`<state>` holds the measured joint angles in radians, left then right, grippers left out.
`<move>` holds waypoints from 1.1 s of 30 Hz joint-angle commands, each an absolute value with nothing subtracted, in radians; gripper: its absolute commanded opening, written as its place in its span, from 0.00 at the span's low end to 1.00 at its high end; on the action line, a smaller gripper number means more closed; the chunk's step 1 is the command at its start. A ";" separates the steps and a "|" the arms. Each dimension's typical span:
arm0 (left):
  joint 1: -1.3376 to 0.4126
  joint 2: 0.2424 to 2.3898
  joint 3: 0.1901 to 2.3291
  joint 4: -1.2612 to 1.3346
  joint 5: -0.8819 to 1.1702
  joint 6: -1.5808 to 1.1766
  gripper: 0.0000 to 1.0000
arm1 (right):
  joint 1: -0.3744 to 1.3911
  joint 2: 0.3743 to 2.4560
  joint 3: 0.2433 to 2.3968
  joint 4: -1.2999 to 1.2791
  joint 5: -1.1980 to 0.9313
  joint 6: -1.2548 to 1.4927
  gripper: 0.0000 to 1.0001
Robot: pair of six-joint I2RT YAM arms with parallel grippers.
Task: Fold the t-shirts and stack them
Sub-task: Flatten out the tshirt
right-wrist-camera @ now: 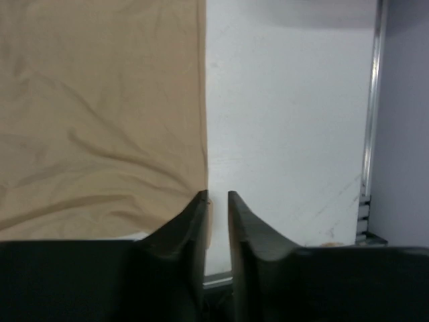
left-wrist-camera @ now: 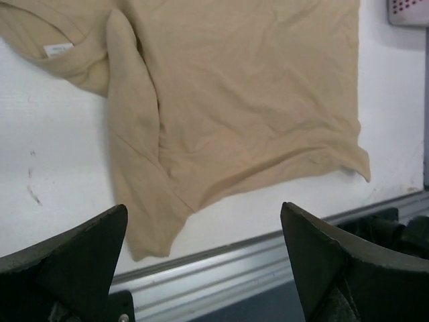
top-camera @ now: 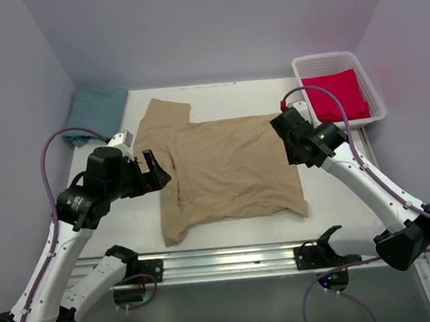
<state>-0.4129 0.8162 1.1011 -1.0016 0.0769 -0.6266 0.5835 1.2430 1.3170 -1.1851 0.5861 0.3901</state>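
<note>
The tan t-shirt (top-camera: 226,164) lies spread flat across the middle of the table, with its lower left sleeve folded in. My left gripper (top-camera: 160,170) hovers at the shirt's left edge. In the left wrist view it (left-wrist-camera: 203,211) stands wide open and empty above the tan t-shirt (left-wrist-camera: 248,100). My right gripper (top-camera: 286,125) is at the shirt's right edge. In the right wrist view its jaws (right-wrist-camera: 216,196) are slightly parted, and the tan t-shirt's (right-wrist-camera: 100,114) hem runs along the left finger. A teal t-shirt (top-camera: 98,111) lies at the back left. A red-pink t-shirt (top-camera: 336,94) lies in the basket.
The white slatted basket (top-camera: 373,79) stands at the back right corner, and its corner (left-wrist-camera: 409,12) shows in the left wrist view. An aluminium rail (top-camera: 223,258) runs along the table's near edge. Walls close in the left, back and right sides.
</note>
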 commanded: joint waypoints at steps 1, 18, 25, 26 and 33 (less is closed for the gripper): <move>-0.416 0.893 0.943 -0.757 -0.046 -0.571 1.00 | 0.575 1.273 1.295 -0.951 0.621 0.361 0.13; -0.381 1.331 0.988 -0.034 -0.175 -0.463 0.58 | 0.354 1.785 1.486 -0.575 0.301 0.342 0.00; -0.210 1.629 1.111 -0.072 -0.051 -0.514 0.54 | 0.311 1.988 1.604 -0.618 0.232 0.341 0.00; -0.203 1.653 1.117 -0.074 -0.040 -0.520 0.53 | 0.310 1.996 1.608 -0.620 0.230 0.339 0.00; -0.166 1.807 1.149 -0.032 0.040 -0.545 0.50 | 0.298 2.065 1.635 -0.626 0.190 0.341 0.00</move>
